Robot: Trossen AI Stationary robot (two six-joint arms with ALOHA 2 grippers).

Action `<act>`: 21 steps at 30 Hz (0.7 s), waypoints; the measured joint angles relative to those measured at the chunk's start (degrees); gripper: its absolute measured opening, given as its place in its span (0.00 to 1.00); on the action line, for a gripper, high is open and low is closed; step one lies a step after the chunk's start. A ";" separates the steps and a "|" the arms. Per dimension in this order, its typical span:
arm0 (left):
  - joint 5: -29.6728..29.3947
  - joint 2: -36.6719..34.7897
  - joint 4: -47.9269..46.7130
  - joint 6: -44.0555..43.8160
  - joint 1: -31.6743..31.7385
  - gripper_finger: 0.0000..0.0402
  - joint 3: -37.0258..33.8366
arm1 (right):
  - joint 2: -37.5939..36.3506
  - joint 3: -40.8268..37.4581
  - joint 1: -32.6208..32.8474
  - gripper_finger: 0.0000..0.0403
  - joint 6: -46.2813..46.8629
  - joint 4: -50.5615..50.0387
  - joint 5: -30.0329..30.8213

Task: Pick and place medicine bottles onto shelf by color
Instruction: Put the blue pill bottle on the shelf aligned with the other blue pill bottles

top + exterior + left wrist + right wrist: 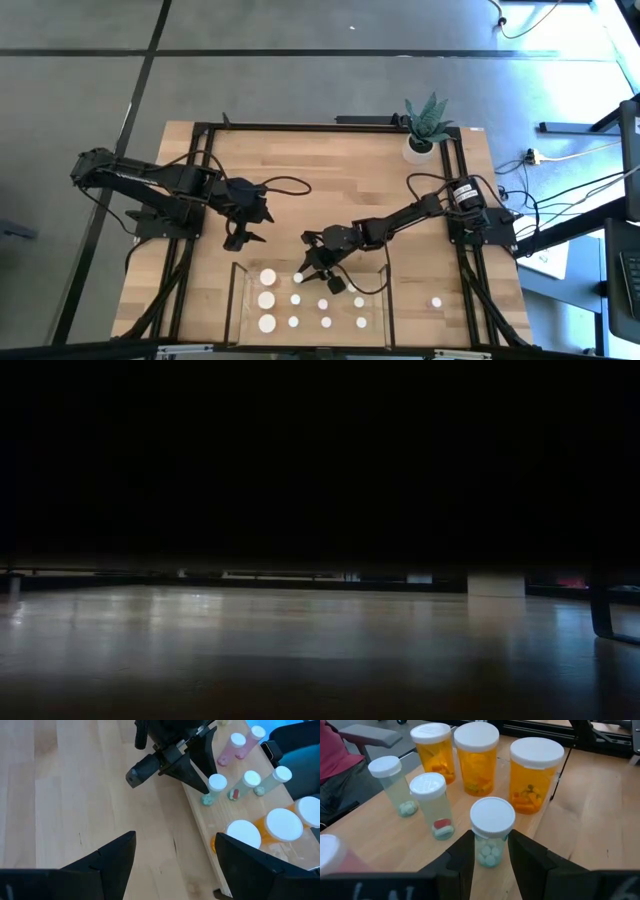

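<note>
Three amber bottles (475, 755); greenish bottles (437, 805); white caps (492, 815); perhaps pinkish bottles (231, 749).

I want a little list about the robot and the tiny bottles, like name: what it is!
right tool: over the shelf edge, fingers on either side of a small greenish bottle, close to its body
left tool: waiting above bare table, behind the shelf's left end, open and empty
shelf: light-wood board at the table's near edge
wide bottles: three amber bottles in a row, white caps
stray bottle: stands on the table, right of the shelf
plant pot: far right corner
</note>
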 joint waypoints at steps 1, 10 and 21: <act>0.00 0.00 0.00 0.00 0.00 0.66 0.00 | 0.00 0.00 0.00 0.29 -0.02 0.00 0.00; 0.00 0.00 0.00 -0.02 0.00 0.66 0.00 | -0.02 0.00 0.00 0.31 -0.11 0.11 0.02; 0.02 0.02 0.03 -0.02 0.00 0.66 0.00 | -0.07 0.00 0.00 0.37 -1.16 0.55 0.48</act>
